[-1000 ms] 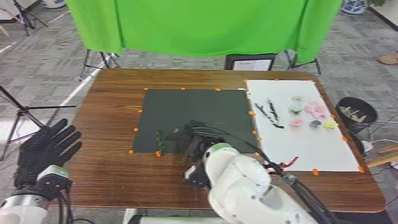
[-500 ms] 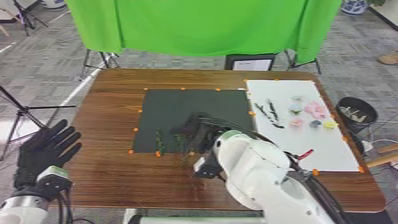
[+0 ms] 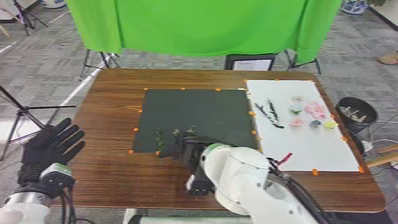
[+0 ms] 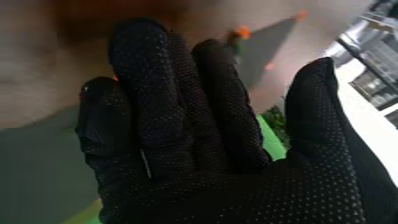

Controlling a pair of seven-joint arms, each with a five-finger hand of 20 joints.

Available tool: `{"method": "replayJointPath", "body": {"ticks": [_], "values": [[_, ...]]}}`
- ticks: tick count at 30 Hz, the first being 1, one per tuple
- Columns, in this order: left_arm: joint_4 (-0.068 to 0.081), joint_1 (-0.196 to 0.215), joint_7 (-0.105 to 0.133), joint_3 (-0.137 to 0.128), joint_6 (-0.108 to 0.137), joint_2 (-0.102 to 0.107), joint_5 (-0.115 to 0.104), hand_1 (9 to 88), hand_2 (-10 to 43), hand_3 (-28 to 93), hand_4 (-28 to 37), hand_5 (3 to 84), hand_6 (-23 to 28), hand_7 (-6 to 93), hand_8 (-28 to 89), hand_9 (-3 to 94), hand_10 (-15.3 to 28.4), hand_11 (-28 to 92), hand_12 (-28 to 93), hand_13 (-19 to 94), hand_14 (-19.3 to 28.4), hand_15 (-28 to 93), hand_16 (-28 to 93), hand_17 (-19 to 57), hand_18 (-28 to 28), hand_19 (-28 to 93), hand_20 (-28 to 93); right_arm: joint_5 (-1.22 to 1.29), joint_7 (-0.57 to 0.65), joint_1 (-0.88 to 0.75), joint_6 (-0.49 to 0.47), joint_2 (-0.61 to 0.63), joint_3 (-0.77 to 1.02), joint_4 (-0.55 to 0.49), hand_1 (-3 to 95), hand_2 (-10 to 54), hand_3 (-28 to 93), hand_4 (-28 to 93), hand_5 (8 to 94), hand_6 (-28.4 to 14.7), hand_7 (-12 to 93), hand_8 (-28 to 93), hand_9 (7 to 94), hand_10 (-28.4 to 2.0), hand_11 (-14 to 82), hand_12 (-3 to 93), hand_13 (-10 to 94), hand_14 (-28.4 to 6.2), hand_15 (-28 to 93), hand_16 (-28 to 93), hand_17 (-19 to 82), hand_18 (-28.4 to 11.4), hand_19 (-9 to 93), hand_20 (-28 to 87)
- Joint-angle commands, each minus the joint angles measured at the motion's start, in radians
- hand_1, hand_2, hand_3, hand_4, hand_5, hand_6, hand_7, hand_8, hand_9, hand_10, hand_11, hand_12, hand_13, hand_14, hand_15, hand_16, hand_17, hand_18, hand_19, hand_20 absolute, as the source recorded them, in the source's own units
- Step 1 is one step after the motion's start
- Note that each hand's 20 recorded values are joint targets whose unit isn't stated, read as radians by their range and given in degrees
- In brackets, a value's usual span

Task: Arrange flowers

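Green sprigs [image 3: 159,139] on dark mat [image 3: 200,110], near edge. Right hand [image 3: 187,148] just beside them, released, fingers straight. Best to lift clear before moving sideways, so no sprig drags. Left hand [image 3: 46,152] relaxed, empty.

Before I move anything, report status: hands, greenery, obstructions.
Left hand open, off to the left. Right hand open, over near edge of dark mat. Green stem on the mat. Right hand blocks part of mat.
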Motion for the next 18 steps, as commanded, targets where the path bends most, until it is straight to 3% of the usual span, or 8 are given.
{"method": "replayJointPath", "body": {"ticks": [1, 8, 17, 18], "values": [[0.000, 0.014, 0.000, -0.005, -0.005, -0.006, -0.003, 26.6, 11.6, 75, -26.3, 40.5, 10.4, 13.0, -8, 33.0, 16.9, 20, 13, 21, 16.9, 35, -5, -8.6, 16.3, 38, 9, -0.025, 0.044, 0.001, -0.033, 0.001, -0.004, 0.037, 19.1, 18.3, 68, -19, 67.5, -10.1, 9, -10, 68.5, -22.3, 12.0, 15.3, 74, -16.2, 50, 23, 43, -25.3, 92, 18], [0.001, 0.014, 0.015, 0.006, -0.001, 0.006, -0.016, 26.6, 11.7, 75, -26.4, 40.5, 10.4, 13.0, -8, 33.0, 17.0, 20, 13, 21, 16.9, 35, -5, -8.7, 16.3, 38, 9, -0.070, 0.016, 0.027, -0.019, 0.020, -0.020, 0.042, 18.9, 18.3, 68, -18, 69.0, -11.2, 8, -10, 62.9, -23.5, 9.3, 12.9, 73, -16.3, 47, 21, 43, -25.0, 93, 17], [0.000, 0.020, 0.017, -0.001, -0.003, -0.003, -0.021, 26.6, 11.7, 75, -26.4, 40.5, 10.5, 12.9, -8, 33.0, 17.0, 20, 13, 21, 16.9, 35, -6, -8.6, 16.2, 38, 9, -0.056, 0.015, 0.061, -0.025, 0.057, -0.037, 0.048, 19.1, 18.2, 68, -19, 72.1, -12.0, 9, -10, 61.5, -23.9, 9.3, 12.2, 72, -16.4, 47, 21, 43, -24.8, 93, 17], [0.000, 0.025, 0.026, 0.000, -0.001, 0.007, -0.029, 26.6, 11.7, 75, -26.4, 40.5, 10.5, 12.9, -8, 33.0, 17.0, 20, 13, 21, 16.9, 35, -6, -8.6, 16.2, 38, 9, -0.058, 0.015, 0.062, -0.018, 0.058, -0.039, 0.048, 19.1, 18.2, 68, -19, 72.3, -11.9, 9, -10, 61.6, -23.9, 9.3, 12.2, 72, -16.4, 47, 21, 43, -24.8, 93, 17]]}}
